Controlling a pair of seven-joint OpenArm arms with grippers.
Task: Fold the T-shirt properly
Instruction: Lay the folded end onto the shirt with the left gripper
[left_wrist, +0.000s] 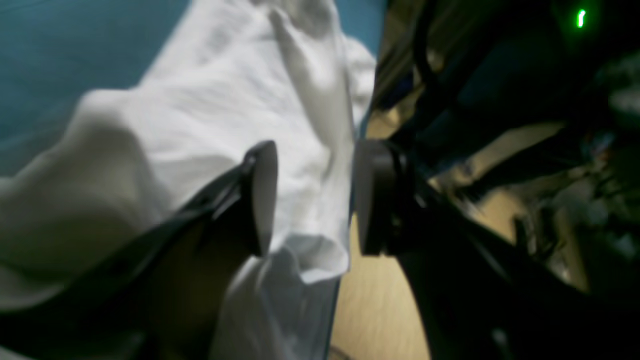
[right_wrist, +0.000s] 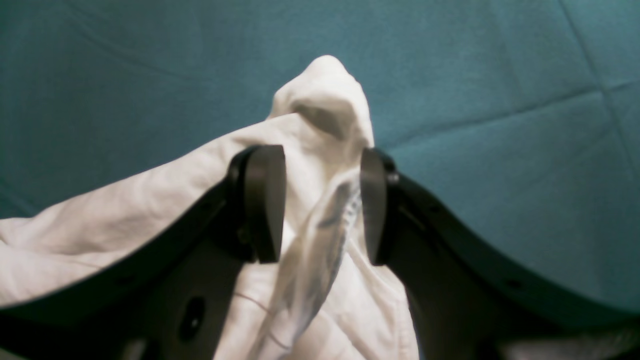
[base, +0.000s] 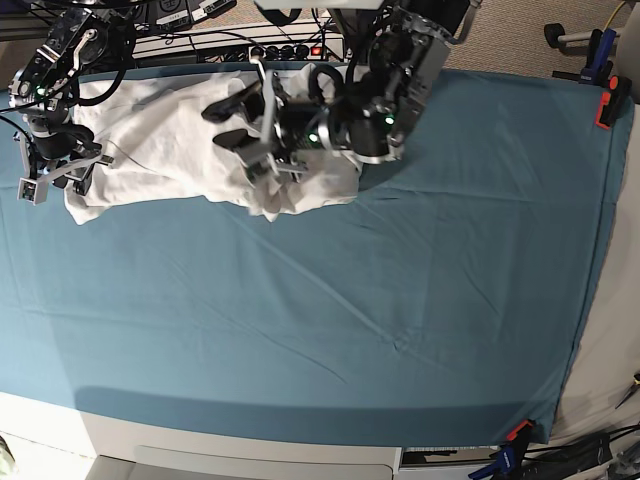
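The white T-shirt (base: 160, 150) lies wrinkled along the far left of the teal cloth (base: 350, 300). My left gripper (base: 232, 122) hovers over the shirt's right part. In the left wrist view this gripper (left_wrist: 315, 200) is open, and a hemmed edge of the T-shirt (left_wrist: 200, 125) lies beyond its pads (left_wrist: 262, 200). My right gripper (base: 57, 178) sits at the shirt's left end. In the right wrist view its jaws (right_wrist: 317, 205) stand apart, with a bunched fold of the T-shirt (right_wrist: 100, 225) lying below, beyond them.
A power strip and cables (base: 290, 45) run behind the table's far edge, close to the shirt. Orange clamps (base: 605, 105) hold the teal cloth (right_wrist: 500, 100) at the right edge and at the front corner (base: 515, 432). Wooden floor (left_wrist: 370, 310) shows past the table edge.
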